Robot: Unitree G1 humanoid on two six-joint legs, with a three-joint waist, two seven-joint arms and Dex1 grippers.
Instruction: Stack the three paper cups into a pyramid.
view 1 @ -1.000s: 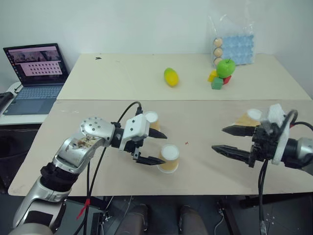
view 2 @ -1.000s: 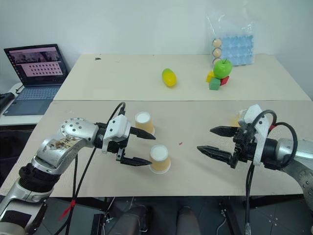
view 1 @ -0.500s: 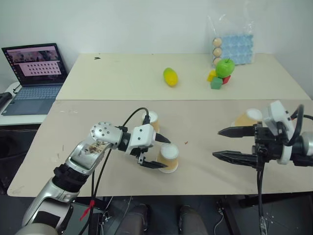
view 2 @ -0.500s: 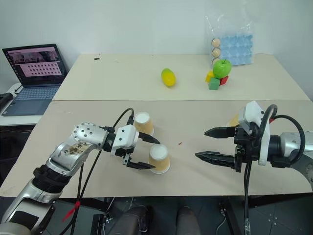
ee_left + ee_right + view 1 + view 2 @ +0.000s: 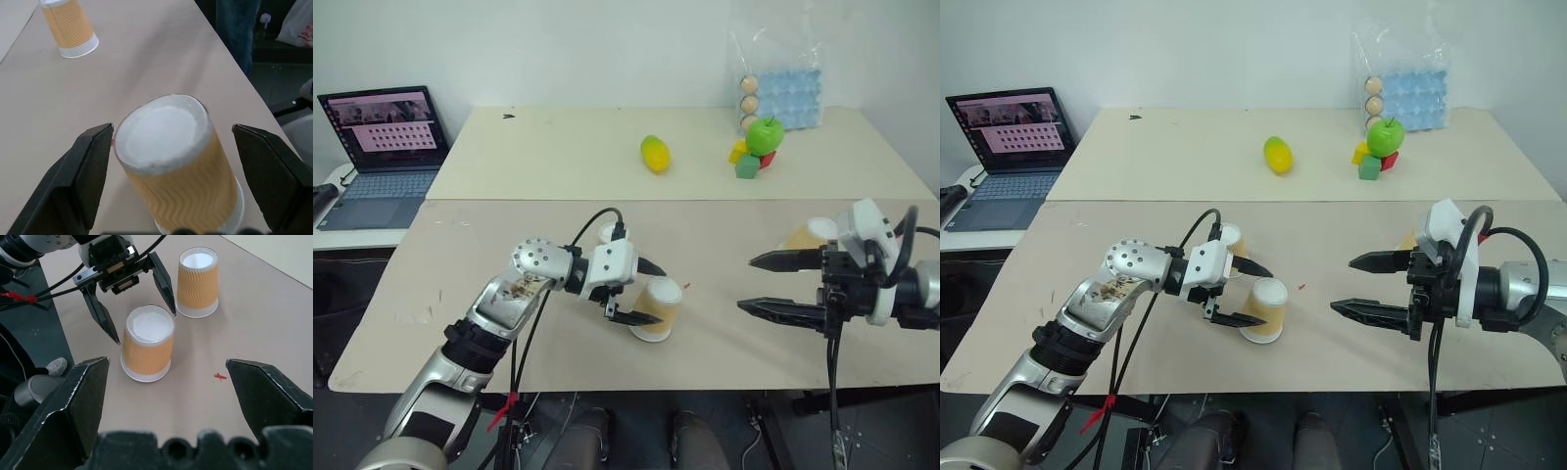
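— Where are the cups right now?

— I've got one cup (image 5: pixel 657 308) upside down near the front middle of the tabletop (image 5: pixel 724 245), leaning a little. A second cup (image 5: pixel 197 281) stands upside down just behind it, on its far-left side, close but not touching. The third cup (image 5: pixel 812 235) is well off to the right, partly hidden behind my right arm.

— And your left gripper?

— The left gripper (image 5: pixel 646 291) is open, one black finger on each side of the front cup. From the left wrist camera one finger (image 5: pixel 88 174) sits right at the cup's side; I can't tell whether it touches. The other has a clear gap. The jaws haven't closed on it.

— The right one?

— The right gripper (image 5: pixel 764 284) is wide open and holds nothing. It hangs over the right part of the tabletop, fingers pointing left toward the two cups, well apart from them.

— Anything else around?

— A yellow-green fruit (image 5: pixel 655 154) on the far tabletop, and right of it a green apple (image 5: pixel 766 135) sitting on coloured blocks (image 5: pixel 747 162). An egg tray in a clear bag (image 5: pixel 783 90) sits behind those. A laptop (image 5: pixel 382 147) is open at far left.

— Any stacking done?

— None. All three cups are on the tabletop.
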